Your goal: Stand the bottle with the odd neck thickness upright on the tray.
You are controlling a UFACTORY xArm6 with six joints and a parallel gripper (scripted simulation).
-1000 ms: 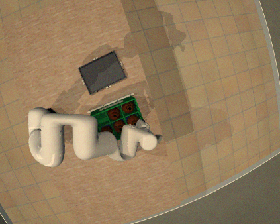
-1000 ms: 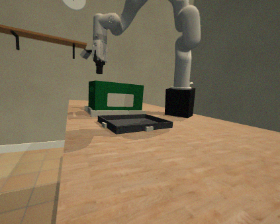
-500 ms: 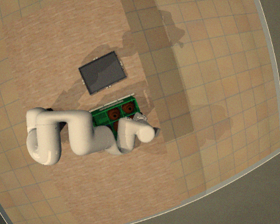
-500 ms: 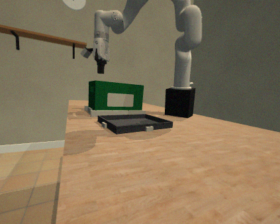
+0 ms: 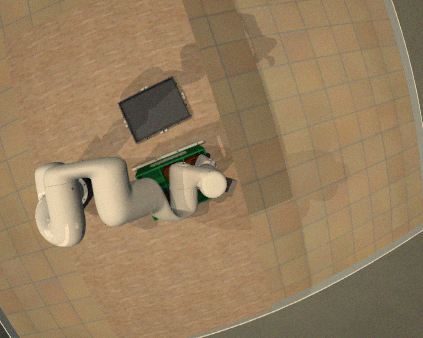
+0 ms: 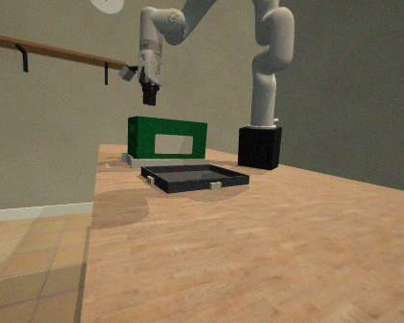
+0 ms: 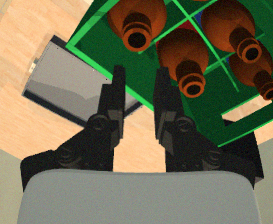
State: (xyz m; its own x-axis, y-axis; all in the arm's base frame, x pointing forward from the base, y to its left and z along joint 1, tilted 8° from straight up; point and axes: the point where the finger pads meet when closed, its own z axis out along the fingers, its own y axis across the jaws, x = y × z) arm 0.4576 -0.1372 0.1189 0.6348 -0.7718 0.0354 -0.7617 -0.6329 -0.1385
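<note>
The green crate (image 5: 145, 175) (image 6: 143, 139) (image 7: 94, 48) stands level on the table. In the wrist view, brown bottles stand in it: one at upper left (image 7: 137, 22), one in the middle (image 7: 183, 57), one at upper right (image 7: 229, 30), one at far right (image 7: 254, 70), and a sliver of another at the top edge. The views do not show clearly which neck differs. The dark tray (image 5: 156, 111) (image 6: 189, 177) (image 7: 62, 80) is level and holds no bottle. My gripper (image 6: 149, 103) (image 7: 140, 81) is partly open and empty, above the crate; the arm hides it in the top view.
A pale strip (image 5: 168, 154) (image 6: 170, 162) runs along the crate's tray-facing side. Small pale blocks sit against the tray's sides. The robot's black base block (image 6: 259, 147) stands beyond the crate. A wooden shelf (image 6: 58, 51) is on the wall.
</note>
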